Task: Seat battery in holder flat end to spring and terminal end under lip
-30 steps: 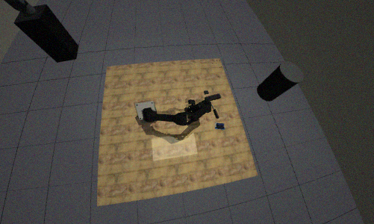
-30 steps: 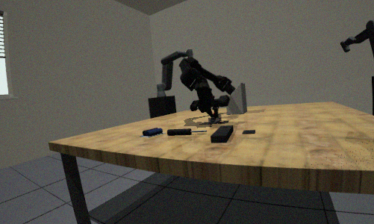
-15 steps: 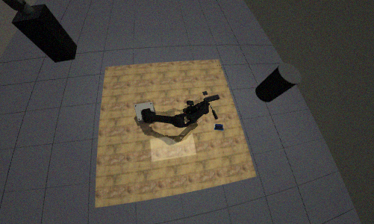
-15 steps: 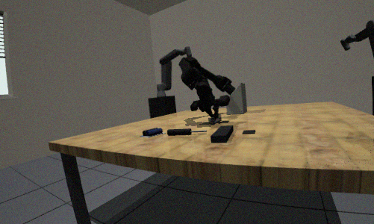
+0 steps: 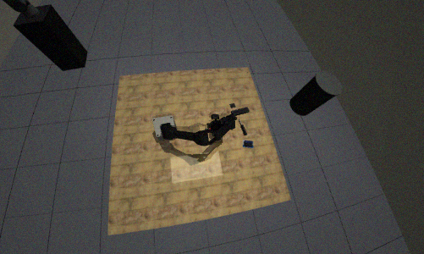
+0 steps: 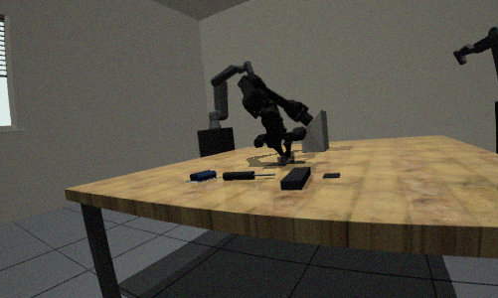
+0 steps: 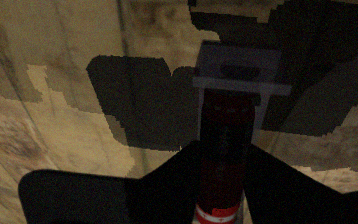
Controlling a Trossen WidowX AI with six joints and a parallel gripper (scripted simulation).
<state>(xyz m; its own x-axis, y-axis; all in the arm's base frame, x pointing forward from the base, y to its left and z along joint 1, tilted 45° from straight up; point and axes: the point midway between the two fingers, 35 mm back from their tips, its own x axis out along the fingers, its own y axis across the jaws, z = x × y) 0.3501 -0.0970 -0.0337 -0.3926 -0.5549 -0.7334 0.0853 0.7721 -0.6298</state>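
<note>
The battery (image 7: 224,165), dark red in shadow with a red and white band at its near end, lies lengthwise between the fingers in the wrist view. My gripper (image 7: 221,150) (image 6: 284,155) is shut on it, one finger on each side. The grey holder (image 7: 275,62) is beyond and around the battery's far part, with a crossbar across it; it shows small under the fingers in the exterior view. The battery's far end is at the crossbar. Shadow hides the spring and whether the battery is flat. The near end lies at the bottom image edge. In the top view the arm hides the fingertips.
On the wooden table (image 5: 143,203) (image 6: 382,199) are a black block (image 5: 240,111) (image 6: 295,179), a screwdriver (image 5: 243,128) (image 6: 239,176), a blue object (image 5: 248,144) (image 6: 203,175) and a small dark square (image 5: 233,105) (image 6: 331,175). A pale plate (image 5: 157,122) (image 6: 319,134) is by the arm's base.
</note>
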